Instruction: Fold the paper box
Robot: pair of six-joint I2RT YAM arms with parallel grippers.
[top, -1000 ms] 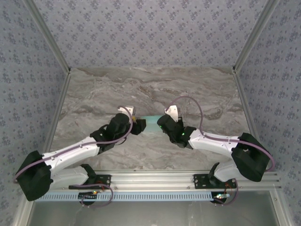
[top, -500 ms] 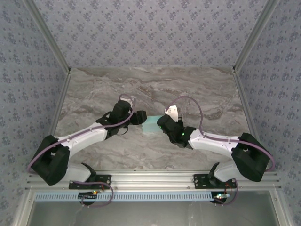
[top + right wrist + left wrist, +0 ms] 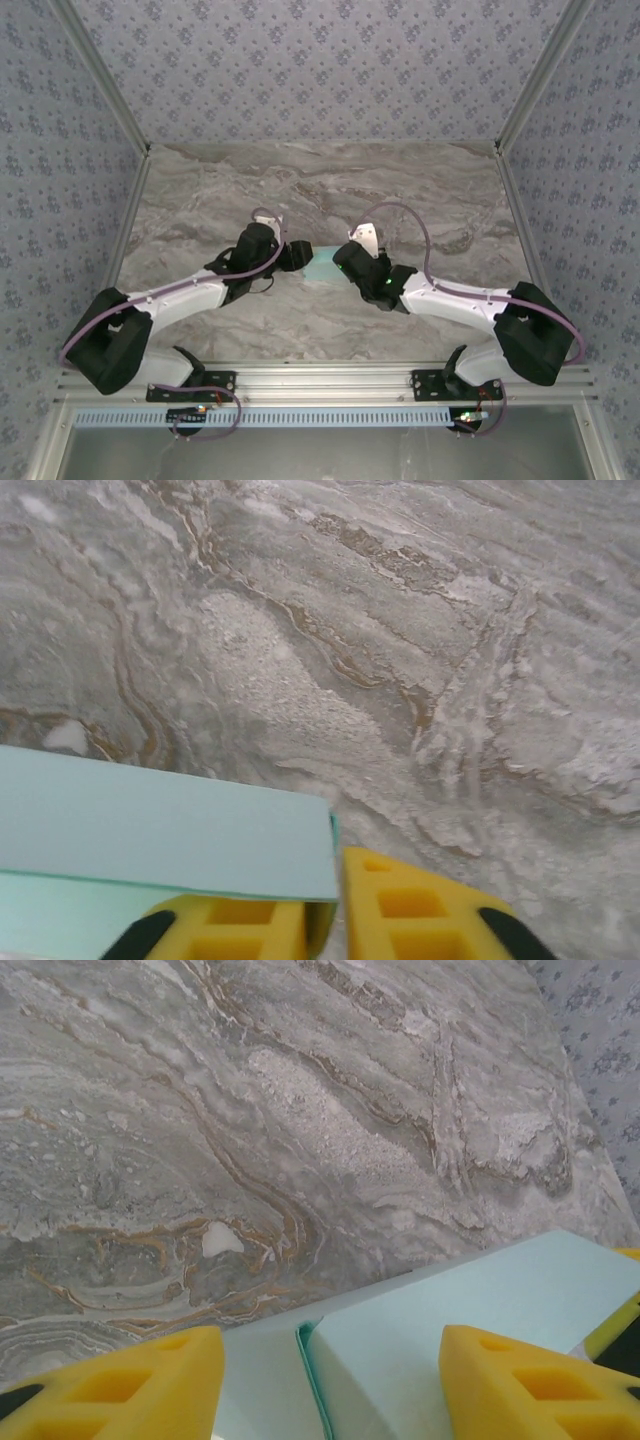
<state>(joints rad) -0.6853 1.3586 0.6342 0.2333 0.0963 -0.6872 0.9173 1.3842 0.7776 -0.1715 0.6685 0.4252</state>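
Marble tabletop (image 3: 300, 1110), box (image 3: 450, 1310) at left end effector (image 3: 330, 1345)

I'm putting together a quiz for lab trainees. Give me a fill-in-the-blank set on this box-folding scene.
1. The box lies on a table with a ___ pattern.
2. From above, the box sits ___ the left hand and the right hand.
3. The fingers on both hands are coloured ___.
Missing words: marble; between; yellow.

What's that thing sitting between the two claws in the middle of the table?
The paper box, a pale mint card piece, lies between the left claw and the right claw on the marble table; the top view shows it.
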